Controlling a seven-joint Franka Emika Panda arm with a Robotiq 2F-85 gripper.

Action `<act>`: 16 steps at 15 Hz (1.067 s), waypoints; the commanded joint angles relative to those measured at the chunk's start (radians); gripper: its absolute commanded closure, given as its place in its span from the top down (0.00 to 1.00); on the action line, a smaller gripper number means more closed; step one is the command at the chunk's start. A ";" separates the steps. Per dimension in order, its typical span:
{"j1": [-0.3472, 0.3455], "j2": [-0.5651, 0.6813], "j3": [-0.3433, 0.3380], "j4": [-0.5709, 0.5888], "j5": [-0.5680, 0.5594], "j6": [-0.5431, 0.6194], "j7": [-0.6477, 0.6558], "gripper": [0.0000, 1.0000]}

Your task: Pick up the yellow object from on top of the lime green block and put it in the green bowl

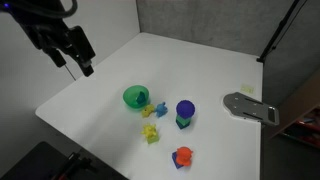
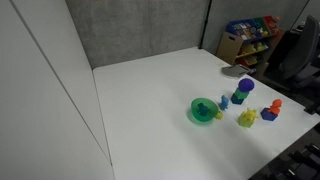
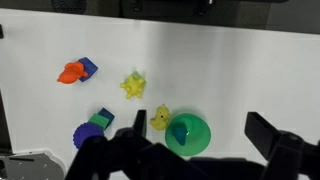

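Observation:
The yellow object [image 1: 151, 131] is a knobbly pale-yellow piece sitting on the lime green block [image 1: 153, 139], which barely shows beneath it. It also shows in the wrist view [image 3: 133, 86] and in an exterior view [image 2: 247, 117]. The green bowl [image 1: 135, 97] stands a short way from it and shows in the wrist view [image 3: 188, 133] and an exterior view [image 2: 203, 111]. In the wrist view a blue piece seems to lie in the bowl. My gripper [image 1: 80, 58] is open and empty, high above the table's far left, well away from the toys. In the wrist view its fingers [image 3: 200, 126] frame the bowl.
A yellow piece paired with a blue piece [image 1: 155, 108] lies next to the bowl. A purple ball on a darker green block [image 1: 185, 112] and an orange-and-blue toy [image 1: 182, 157] stand nearby. A grey flat object [image 1: 250, 107] lies at the table's edge.

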 commanded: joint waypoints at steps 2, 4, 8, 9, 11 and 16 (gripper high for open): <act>0.001 0.000 -0.001 0.002 0.000 -0.002 0.001 1.00; 0.001 0.000 -0.001 0.002 0.000 -0.002 0.001 1.00; 0.003 0.017 0.004 0.010 0.003 0.014 0.010 1.00; 0.004 0.031 0.008 0.015 0.004 0.021 0.015 1.00; 0.007 0.055 0.016 0.021 0.006 0.043 0.023 1.00; 0.014 0.140 0.040 0.019 0.006 0.132 0.053 1.00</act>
